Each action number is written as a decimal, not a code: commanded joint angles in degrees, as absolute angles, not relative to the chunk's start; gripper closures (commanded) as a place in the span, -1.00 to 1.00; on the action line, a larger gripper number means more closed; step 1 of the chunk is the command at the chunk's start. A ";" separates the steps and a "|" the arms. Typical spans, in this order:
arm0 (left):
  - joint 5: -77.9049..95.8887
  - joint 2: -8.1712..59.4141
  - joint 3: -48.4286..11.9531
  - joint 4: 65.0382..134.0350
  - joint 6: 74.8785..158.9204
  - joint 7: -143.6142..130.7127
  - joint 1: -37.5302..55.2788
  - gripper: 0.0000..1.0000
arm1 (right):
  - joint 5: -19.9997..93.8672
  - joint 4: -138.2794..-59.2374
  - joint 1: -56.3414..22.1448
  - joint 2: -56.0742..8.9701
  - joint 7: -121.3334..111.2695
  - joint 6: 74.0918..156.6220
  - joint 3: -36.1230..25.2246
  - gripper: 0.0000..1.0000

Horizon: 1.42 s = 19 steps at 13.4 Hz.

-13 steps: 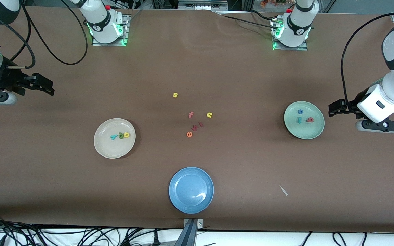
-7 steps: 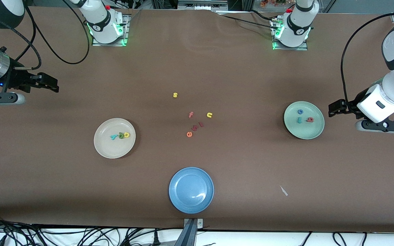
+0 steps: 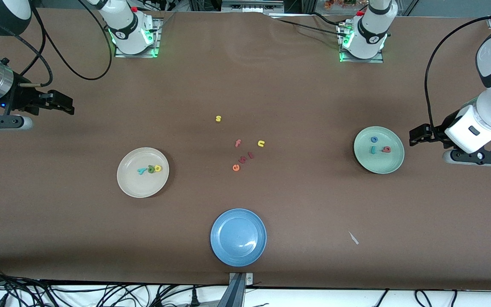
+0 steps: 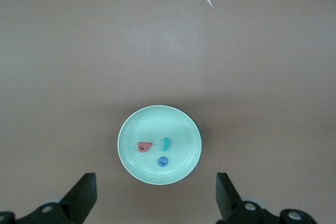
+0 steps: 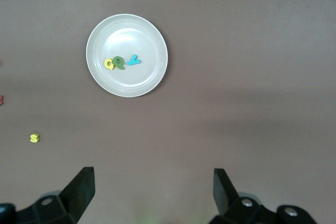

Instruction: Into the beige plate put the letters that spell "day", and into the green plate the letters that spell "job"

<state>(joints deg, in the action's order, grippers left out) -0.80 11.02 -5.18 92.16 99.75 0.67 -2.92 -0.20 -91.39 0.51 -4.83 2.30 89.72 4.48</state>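
Front view, contents of the table. Beige plate (image 3: 142, 172), toward the right arm's end: holds a teal "y" (image 3: 142, 171), a dark green "a" (image 3: 151, 169) and a yellow "d" (image 3: 157, 168), set close in a row. Green plate (image 3: 379, 149), toward the left arm's end: holds a blue "o" (image 3: 374, 139), a teal "j" (image 3: 373, 149) and a pinkish-red "b" (image 3: 386, 149), each a little apart.

Loose letters lie on the bare brown table (image 3: 313, 204) between the two plates: a yellow "s" (image 3: 218, 118) farthest from the camera, then a pink "f" (image 3: 238, 143) and a yellow "u" (image 3: 261, 143), then a short line of reddish letters ending in an orange "e" (image 3: 235, 167).

Blue plate (image 3: 238, 237), nearest the camera, with nothing in it. A small pale scrap (image 3: 353, 238) lies nearer the camera than the green plate.

Left gripper (image 3: 416, 137): high above the table, to the right of the green plate at the table's end, fingers spread wide, holding nothing. Right gripper (image 3: 60, 105): above the table at the right arm's end, well apart from the beige plate, fingers spread wide, holding nothing.
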 commanded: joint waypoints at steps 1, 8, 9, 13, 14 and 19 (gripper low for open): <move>1.14 10.63 -5.01 92.37 99.32 2.29 -2.99 -1.00 | 0.35 -90.79 0.35 -4.83 1.67 89.47 4.48 -0.99; 1.14 10.90 -5.01 92.37 99.32 2.37 -3.16 -1.00 | 3.08 -90.97 0.79 -5.62 0.70 89.03 3.26 -0.99; 1.14 10.90 -5.01 92.29 99.32 2.37 -3.16 -1.00 | 3.16 -90.97 0.79 -5.62 0.70 89.21 2.56 -0.99; 1.14 10.90 -5.01 92.37 99.32 2.37 -3.16 -1.00 | 3.08 -90.97 0.79 -5.45 0.61 87.20 1.93 -0.99; 1.14 10.90 -5.01 92.37 99.32 2.37 -3.16 -1.00 | 3.08 -90.97 0.79 -5.28 0.62 86.32 1.93 -0.99; 1.14 10.90 -5.01 92.29 99.32 2.46 -3.16 -1.00 | 2.90 -90.44 0.79 -5.01 1.40 85.60 1.85 -0.99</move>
